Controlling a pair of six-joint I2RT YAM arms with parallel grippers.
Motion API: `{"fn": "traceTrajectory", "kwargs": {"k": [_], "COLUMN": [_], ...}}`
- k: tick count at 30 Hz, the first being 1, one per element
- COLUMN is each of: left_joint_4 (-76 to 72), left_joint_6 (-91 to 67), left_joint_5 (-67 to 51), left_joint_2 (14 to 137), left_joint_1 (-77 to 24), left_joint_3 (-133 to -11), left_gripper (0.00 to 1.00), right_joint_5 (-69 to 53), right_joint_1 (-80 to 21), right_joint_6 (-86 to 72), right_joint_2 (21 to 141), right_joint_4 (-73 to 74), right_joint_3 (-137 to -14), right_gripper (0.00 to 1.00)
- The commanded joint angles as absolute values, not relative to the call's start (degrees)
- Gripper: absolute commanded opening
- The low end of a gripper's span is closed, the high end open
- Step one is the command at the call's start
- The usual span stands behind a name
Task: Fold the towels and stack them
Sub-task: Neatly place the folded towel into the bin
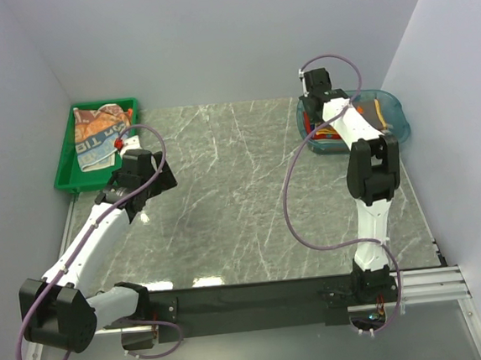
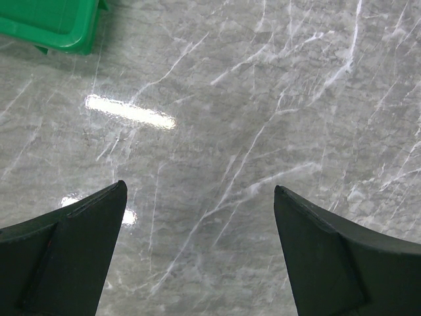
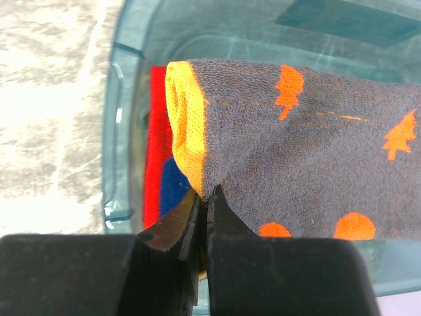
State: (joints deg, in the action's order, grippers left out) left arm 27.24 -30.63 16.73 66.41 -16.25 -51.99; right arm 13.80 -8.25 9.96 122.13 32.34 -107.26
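A grey towel (image 3: 309, 131) with orange shapes and a yellow edge hangs inside the clear blue tub (image 3: 115, 131), and my right gripper (image 3: 209, 197) is shut on its edge. Under it lies a red and blue towel (image 3: 160, 171). From above, the right gripper (image 1: 316, 85) reaches into the tub (image 1: 390, 108) at the back right. Folded towels (image 1: 97, 133) sit in the green tray (image 1: 71, 165) at the back left. My left gripper (image 2: 200, 191) hangs open over bare marble, near the tray; from above it (image 1: 123, 186) is just right of the tray.
The green tray's corner (image 2: 52, 26) shows at the top left of the left wrist view. Grey walls close in the table (image 1: 241, 188) on three sides. A purple cable (image 1: 297, 200) loops from the right arm over the marble.
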Motion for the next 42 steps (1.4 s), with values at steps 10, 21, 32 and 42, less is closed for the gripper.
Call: {"fn": "traceTrajectory", "kwargs": {"k": [10,21,32,42], "left_joint_4": [26.3,26.5,26.2,30.8], "left_joint_6": [-29.4,-29.2,-29.2,-33.2], "left_joint_5": [16.0,16.6,16.6,25.5], "left_joint_2": [65.6,64.1,57.9,34.9], "left_joint_1": [-15.6,-15.5,-15.5,-15.5], "left_joint_3": [-52.6,-52.5,-52.0,-52.1], "left_gripper": [1.00,0.99,0.99,0.99], "right_joint_5": [7.9,-1.8,-4.8,7.9], "right_joint_1": [-9.4,-8.7,-8.5,-8.6], "right_joint_6": [5.2,-4.3,-7.0,-17.9], "right_joint_2": [122.6,113.9,87.2,45.6], "right_joint_4": [34.0,26.6,24.8,28.2], "right_joint_3": [-108.7,-97.9,-81.2,-59.9], "right_gripper": [0.56,0.47,0.53,0.87]}}
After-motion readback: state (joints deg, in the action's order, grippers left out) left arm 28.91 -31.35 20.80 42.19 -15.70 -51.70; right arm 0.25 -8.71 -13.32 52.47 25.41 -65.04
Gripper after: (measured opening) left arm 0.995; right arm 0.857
